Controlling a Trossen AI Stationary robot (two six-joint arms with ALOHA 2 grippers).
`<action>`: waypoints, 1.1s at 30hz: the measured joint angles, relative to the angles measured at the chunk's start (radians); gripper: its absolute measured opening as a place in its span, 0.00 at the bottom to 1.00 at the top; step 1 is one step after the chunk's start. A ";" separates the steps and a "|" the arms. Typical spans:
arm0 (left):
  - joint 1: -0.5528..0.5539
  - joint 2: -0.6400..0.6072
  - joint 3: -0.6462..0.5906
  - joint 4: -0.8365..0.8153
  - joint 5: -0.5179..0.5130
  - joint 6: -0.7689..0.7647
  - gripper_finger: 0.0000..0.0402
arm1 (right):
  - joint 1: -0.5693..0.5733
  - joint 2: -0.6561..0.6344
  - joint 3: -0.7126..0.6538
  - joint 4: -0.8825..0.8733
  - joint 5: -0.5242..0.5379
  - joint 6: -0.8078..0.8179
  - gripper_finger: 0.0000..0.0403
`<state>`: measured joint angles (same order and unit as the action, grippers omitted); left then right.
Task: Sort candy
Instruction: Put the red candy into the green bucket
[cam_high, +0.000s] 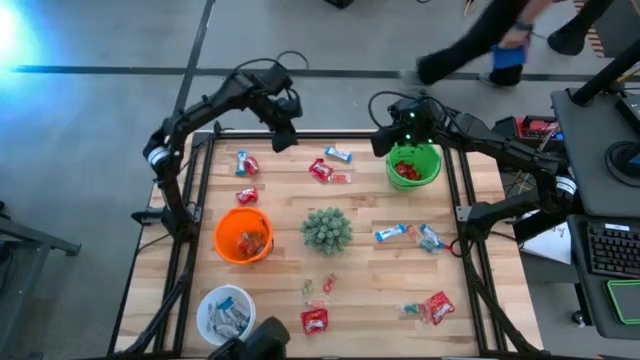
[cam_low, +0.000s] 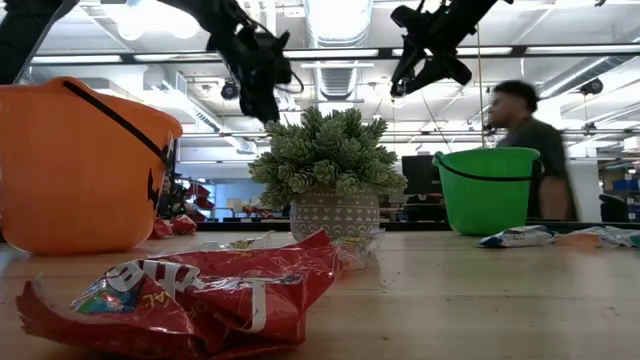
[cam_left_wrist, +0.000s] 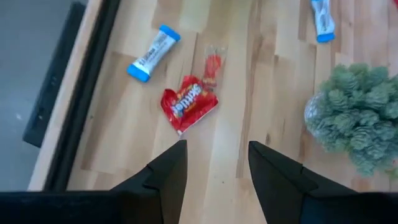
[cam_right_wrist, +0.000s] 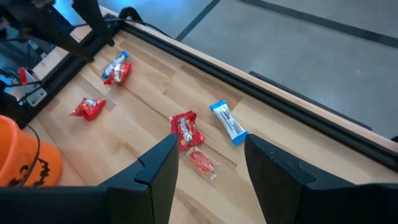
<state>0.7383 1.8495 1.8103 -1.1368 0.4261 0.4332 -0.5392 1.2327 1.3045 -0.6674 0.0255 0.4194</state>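
— Partly sorted. Red packets in the green bowl (cam_high: 413, 166), some pieces in the orange bucket (cam_high: 243, 237), blue-and-white bars in the white bowl (cam_high: 226, 313).

— And left over?

— Plenty of candy (cam_high: 320, 170) loose on the table (cam_high: 370, 280): red packet with a small clear red piece and a blue-and-white bar (cam_high: 338, 154) near the far edge, more red packets at the far left, bars right of the spiky plant (cam_high: 326, 229), tiny pieces and red packets at the near side.

— Arms?

— Left gripper (cam_high: 284, 137) raised over the far edge, looking down on that red packet (cam_left_wrist: 188, 107), jaws parted, holding nothing. Right gripper (cam_high: 390, 135) high by the green bowl's far rim, fingers (cam_right_wrist: 155, 171) spread, empty, facing the same red packet.

— Next, probably?

— Likely a descent onto that packet; not yet begun.
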 joint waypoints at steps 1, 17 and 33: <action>-0.001 0.012 -0.002 0.007 0.000 0.000 0.38 | 0.000 0.000 0.000 -0.007 0.000 0.000 0.43; -0.085 0.333 0.267 -0.052 -0.212 0.024 0.40 | 0.000 -0.001 0.000 -0.105 -0.011 0.028 0.43; -0.094 0.522 0.422 -0.158 -0.200 0.075 0.40 | 0.007 -0.002 0.000 -0.140 -0.028 0.034 0.43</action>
<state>0.6441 2.3719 2.2325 -1.2949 0.2264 0.5083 -0.5320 1.2308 1.3041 -0.8074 -0.0022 0.4532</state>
